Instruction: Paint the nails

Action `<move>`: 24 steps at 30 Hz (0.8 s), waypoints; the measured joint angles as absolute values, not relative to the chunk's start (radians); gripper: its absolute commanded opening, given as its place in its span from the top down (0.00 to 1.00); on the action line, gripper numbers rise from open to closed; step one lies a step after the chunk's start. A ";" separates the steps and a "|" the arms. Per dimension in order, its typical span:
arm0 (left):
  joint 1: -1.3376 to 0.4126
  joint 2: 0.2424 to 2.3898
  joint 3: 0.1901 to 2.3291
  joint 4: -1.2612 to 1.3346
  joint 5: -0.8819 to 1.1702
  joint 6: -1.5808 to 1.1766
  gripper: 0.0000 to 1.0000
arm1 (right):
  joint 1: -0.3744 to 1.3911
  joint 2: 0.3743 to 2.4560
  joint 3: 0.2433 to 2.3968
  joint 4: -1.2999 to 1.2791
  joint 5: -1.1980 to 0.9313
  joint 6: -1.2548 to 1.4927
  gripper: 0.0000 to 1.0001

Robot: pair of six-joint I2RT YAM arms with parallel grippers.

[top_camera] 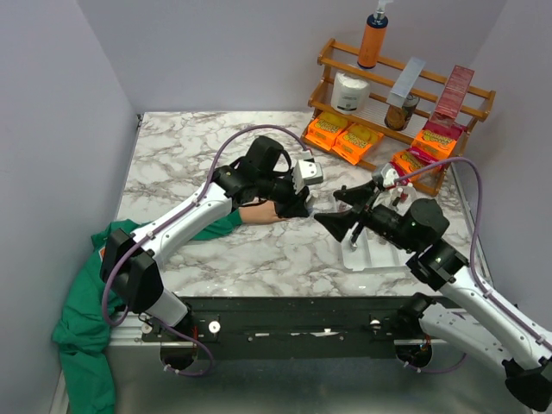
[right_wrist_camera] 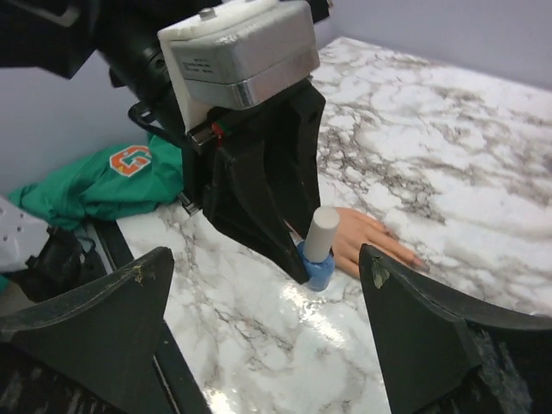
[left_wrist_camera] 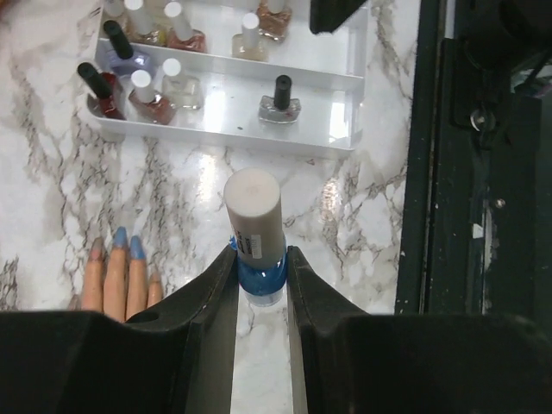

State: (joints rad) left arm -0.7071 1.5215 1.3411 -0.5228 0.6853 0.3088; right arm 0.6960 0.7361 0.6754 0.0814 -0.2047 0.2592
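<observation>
A small peach fake hand (left_wrist_camera: 116,276) lies flat on the marble, its green sleeve (top_camera: 86,319) trailing off the table's left front. Two of its nails (left_wrist_camera: 121,235) show blue; another looks pale. Just right of the fingers a blue nail-polish bottle (left_wrist_camera: 259,250) with a tall whitish cap is held above the table. My left gripper (left_wrist_camera: 261,259) is shut on the bottle's blue body. My right gripper (right_wrist_camera: 266,259) stands wide open a little short of the bottle (right_wrist_camera: 319,250), with nothing between its fingers. From above, the left gripper (top_camera: 302,205) and right gripper (top_camera: 341,216) face each other.
A white tray (left_wrist_camera: 224,95) holding several polish bottles sits beyond the bottle, under my right arm (top_camera: 405,224). A wooden rack (top_camera: 405,86) with orange snack packets, jars and an orange bottle stands at the back right. A black rail (left_wrist_camera: 431,172) edges the table front.
</observation>
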 measured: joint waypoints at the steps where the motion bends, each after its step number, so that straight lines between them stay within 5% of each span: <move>1: -0.707 1.521 1.343 -0.532 0.692 0.311 1.00 | 0.671 0.730 0.675 0.083 -0.255 0.234 0.13; 11: -0.707 1.500 1.391 -0.694 0.905 0.454 1.00 | 0.476 0.899 0.767 0.093 -0.855 0.032 0.29; 24: -0.709 1.487 1.420 -0.796 0.998 0.542 1.00 | 0.474 1.010 0.852 0.073 -1.075 -0.028 0.48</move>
